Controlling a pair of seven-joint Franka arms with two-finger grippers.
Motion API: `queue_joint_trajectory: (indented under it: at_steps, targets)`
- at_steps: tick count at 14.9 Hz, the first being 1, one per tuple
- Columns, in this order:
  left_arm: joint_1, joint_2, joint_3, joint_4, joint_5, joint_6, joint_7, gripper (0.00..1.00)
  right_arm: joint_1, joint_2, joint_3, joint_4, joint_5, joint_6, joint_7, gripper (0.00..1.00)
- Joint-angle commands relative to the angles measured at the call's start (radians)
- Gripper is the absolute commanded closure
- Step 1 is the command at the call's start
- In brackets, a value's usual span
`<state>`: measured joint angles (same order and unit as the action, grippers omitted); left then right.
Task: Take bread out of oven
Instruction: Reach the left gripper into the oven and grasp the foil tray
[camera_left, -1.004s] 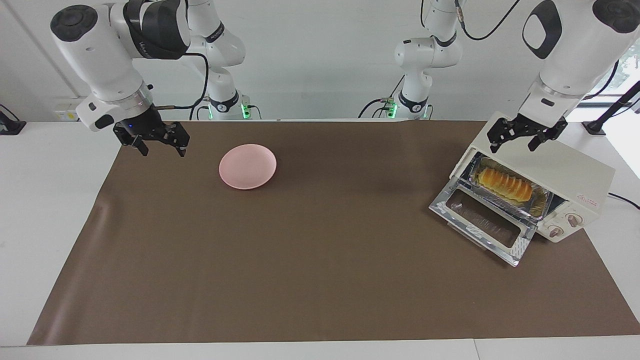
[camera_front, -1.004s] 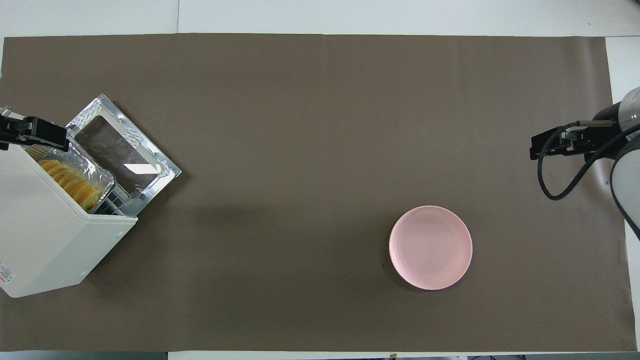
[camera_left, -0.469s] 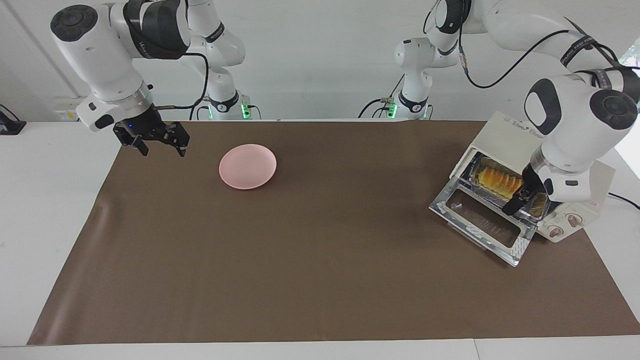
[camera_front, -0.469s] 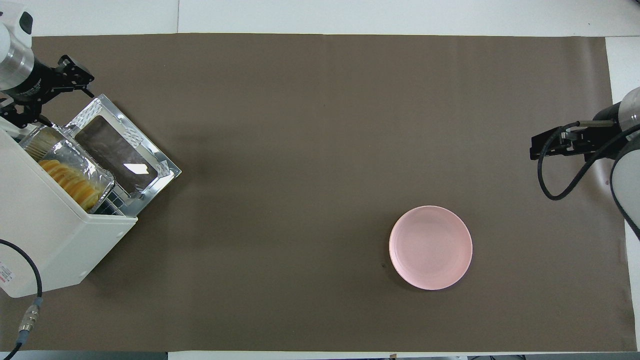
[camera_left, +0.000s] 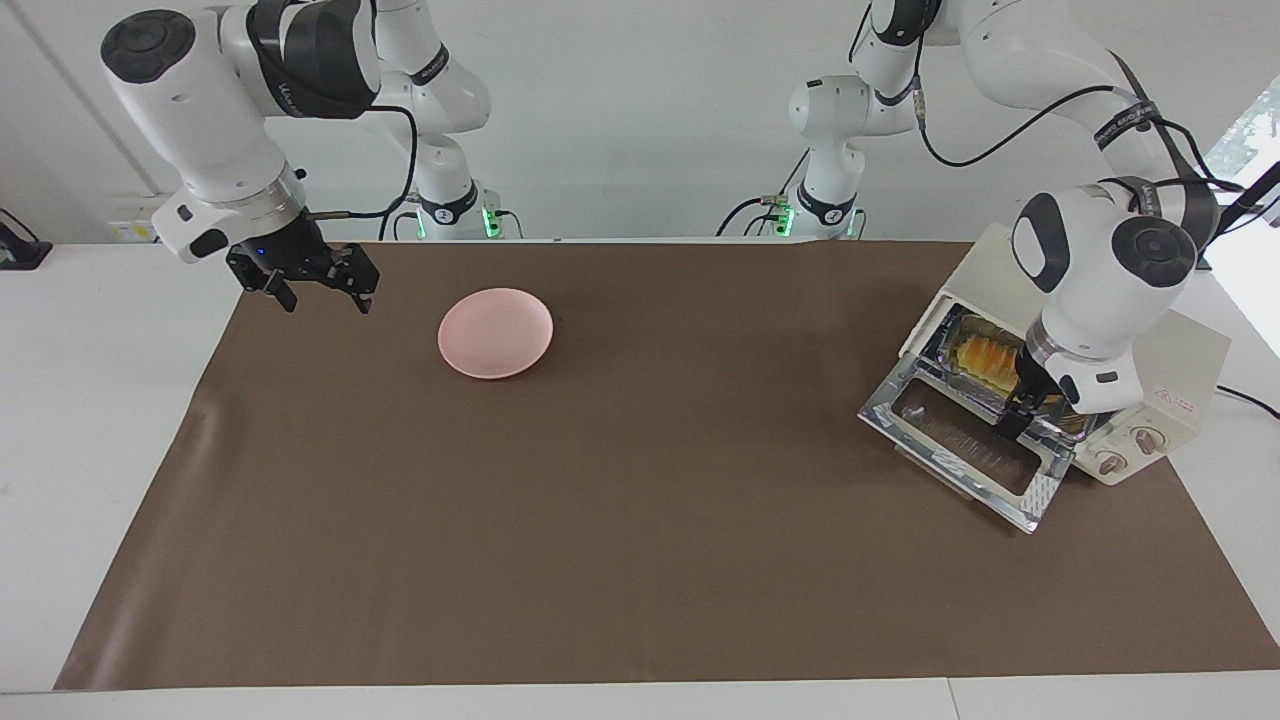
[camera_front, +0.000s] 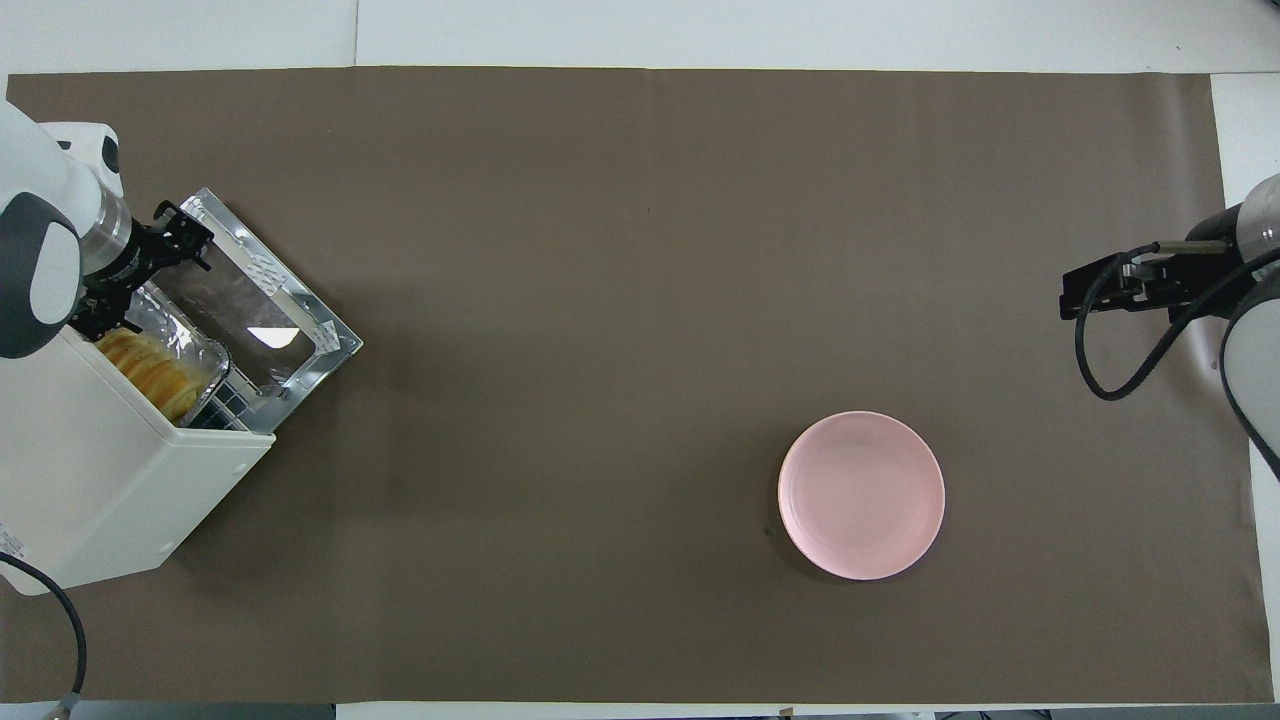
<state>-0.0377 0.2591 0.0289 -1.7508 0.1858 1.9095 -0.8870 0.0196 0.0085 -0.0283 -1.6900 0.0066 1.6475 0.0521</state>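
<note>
The toaster oven (camera_left: 1165, 345) sits at the left arm's end of the counter (camera_left: 640, 560), on the brown mat (camera_left: 620, 480); its glass-windowed door (camera_left: 965, 450) is folded down flat in front of it; two round knobs (camera_left: 1128, 452) show on its front panel. Inside the open mouth a crinkled foil tray (camera_front: 200, 352) rests on the wire rack, and the bread (camera_left: 985, 355), a ridged golden loaf, lies in that tray, still within the oven. The left pincer (camera_left: 1028, 400) is low at the oven's mouth, over the tray's front edge and the hinge of the door, just beside the bread's knob-side end; its fingers stand apart in the overhead view, and whether either one touches the loaf or the foil I cannot tell. The pink plate (camera_left: 496, 333) lies on the mat toward the right arm's end, well apart from the oven. The right arm waits; the right pincer (camera_left: 316, 290) hangs over the mat's corner near its own base, beside the plate, its fingers apart and holding nothing.
</note>
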Motion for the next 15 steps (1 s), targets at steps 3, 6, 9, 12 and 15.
queue_joint_trajectory:
  at_steps: [3,6,9,12,15]
  targets:
    - [-0.014,-0.041,0.005,-0.116,0.037,0.117,-0.035,0.0,-0.017,-0.018,0.013,-0.017,-0.014,0.005,-0.014,0.0]
    - [-0.014,-0.028,0.002,-0.118,0.089,0.158,-0.027,0.0,-0.017,-0.018,0.013,-0.017,-0.014,0.005,-0.014,0.0]
    - [-0.017,-0.015,0.005,-0.153,0.104,0.207,-0.023,0.0,-0.017,-0.018,0.013,-0.017,-0.014,0.005,-0.014,0.0]
    - [-0.013,-0.012,0.002,-0.165,0.106,0.229,-0.023,0.1,-0.017,-0.018,0.015,-0.017,-0.014,0.005,-0.014,0.0]
    - [-0.01,-0.014,0.005,-0.167,0.109,0.227,-0.021,0.73,-0.017,-0.018,0.013,-0.017,-0.014,0.005,-0.014,0.0]
